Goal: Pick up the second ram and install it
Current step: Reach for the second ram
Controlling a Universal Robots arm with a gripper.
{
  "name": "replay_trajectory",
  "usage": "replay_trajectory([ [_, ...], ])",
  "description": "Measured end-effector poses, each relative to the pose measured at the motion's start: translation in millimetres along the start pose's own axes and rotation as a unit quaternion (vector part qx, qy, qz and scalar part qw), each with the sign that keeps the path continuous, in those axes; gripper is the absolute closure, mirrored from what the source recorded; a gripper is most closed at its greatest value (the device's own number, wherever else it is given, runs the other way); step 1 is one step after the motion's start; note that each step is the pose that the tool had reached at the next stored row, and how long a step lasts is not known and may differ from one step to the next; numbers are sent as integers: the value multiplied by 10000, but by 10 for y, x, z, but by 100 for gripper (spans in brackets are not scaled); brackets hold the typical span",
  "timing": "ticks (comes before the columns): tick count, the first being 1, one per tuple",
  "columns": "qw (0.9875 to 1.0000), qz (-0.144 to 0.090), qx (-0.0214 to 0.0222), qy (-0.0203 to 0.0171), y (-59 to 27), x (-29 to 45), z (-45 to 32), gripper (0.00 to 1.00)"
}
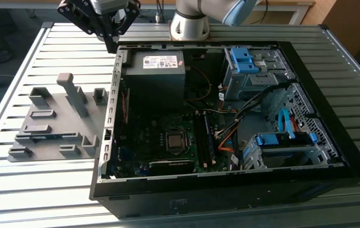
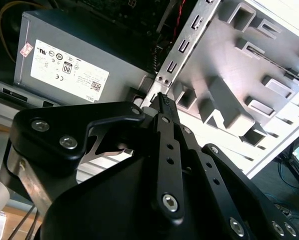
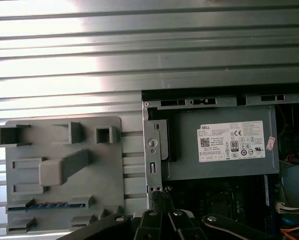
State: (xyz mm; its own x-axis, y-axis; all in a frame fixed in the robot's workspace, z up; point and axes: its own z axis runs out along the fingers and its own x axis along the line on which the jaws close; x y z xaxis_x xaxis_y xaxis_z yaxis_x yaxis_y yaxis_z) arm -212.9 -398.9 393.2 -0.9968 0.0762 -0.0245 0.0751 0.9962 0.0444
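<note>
Second ram [image 3: 48, 205] is lying in the grey holder [image 3: 114, 165] beside the open case [image 1: 230, 190]; the pincer [image 1: 111, 46], narrow and empty, is hovering at the case's far corner.

Slatted metal table [image 1: 40, 190], open black computer case [image 1: 357, 159] on it, side panel off. Black gripper [image 1: 111, 46] hangs at 11 o'clock from the case centre, over the case's corner, closed to 1 dark tip. Arm base [image 1: 189, 26] at 12 o'clock. Grey holder plate [image 1: 53, 118] at 9 o'clock, just beside the case. The second ram [image 1: 43, 137] lies in a slot toward the plate's 7 o'clock side, a thin dark strip. Inside the case: power supply [image 1: 157, 78] at 11 o'clock, CPU socket [image 1: 175, 140] near centre, 2 blue drive brackets [image 1: 243, 59] at 1 and 4 o'clock.
</note>
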Motion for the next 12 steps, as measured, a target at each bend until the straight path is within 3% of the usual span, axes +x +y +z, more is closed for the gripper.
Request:
replay_trajectory([
  [12, 10000, 0, 0, 0, -5, 67, -2, 89],
])
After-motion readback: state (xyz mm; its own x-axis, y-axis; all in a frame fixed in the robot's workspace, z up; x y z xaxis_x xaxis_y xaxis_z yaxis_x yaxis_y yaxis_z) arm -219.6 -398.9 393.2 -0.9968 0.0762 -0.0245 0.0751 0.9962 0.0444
